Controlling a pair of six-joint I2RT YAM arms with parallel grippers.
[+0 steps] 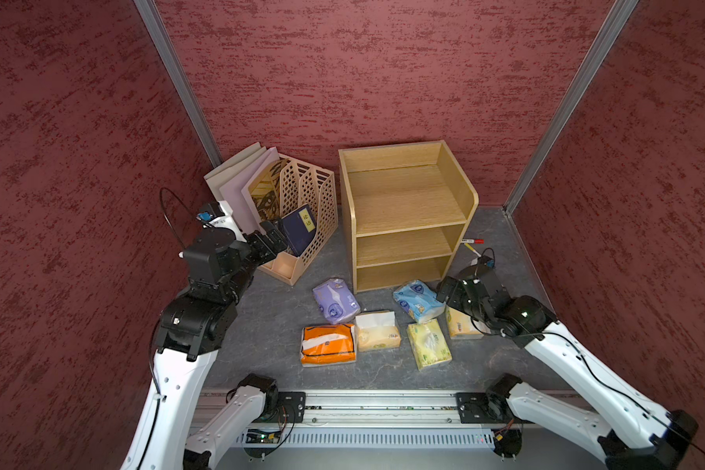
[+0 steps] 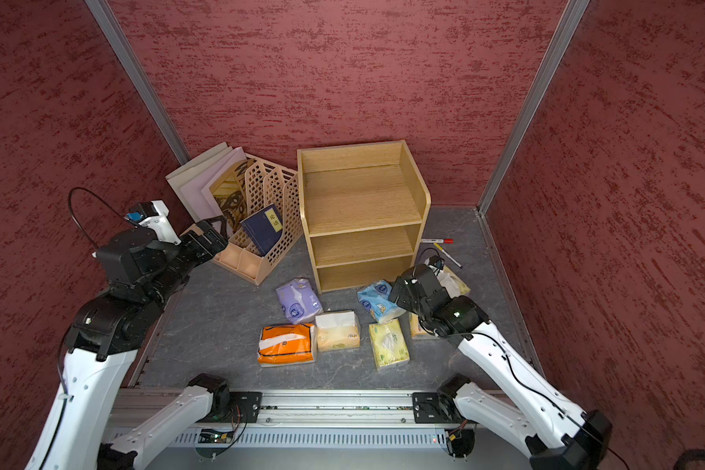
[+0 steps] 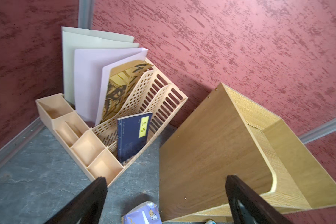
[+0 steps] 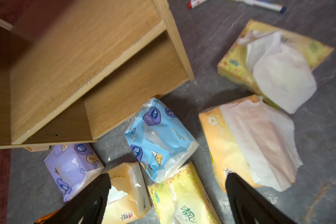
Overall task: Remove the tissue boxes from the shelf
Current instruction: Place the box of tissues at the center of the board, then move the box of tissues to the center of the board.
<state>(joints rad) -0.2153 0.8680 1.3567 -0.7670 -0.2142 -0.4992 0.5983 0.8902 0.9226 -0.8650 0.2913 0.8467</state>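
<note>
The wooden shelf stands at the back, and all three of its tiers show bare in both top views. Several tissue boxes lie on the floor in front of it: purple, light blue, orange, cream, yellow-green, and a yellow one partly under my right arm. My right gripper hangs open above the packs beside the light blue pack, holding nothing. My left gripper is open and empty near the file holder, left of the shelf.
A beige lattice file holder with folders and a dark blue book stands left of the shelf. Two markers lie on the floor to the shelf's right. Red walls close in three sides. A metal rail runs along the front.
</note>
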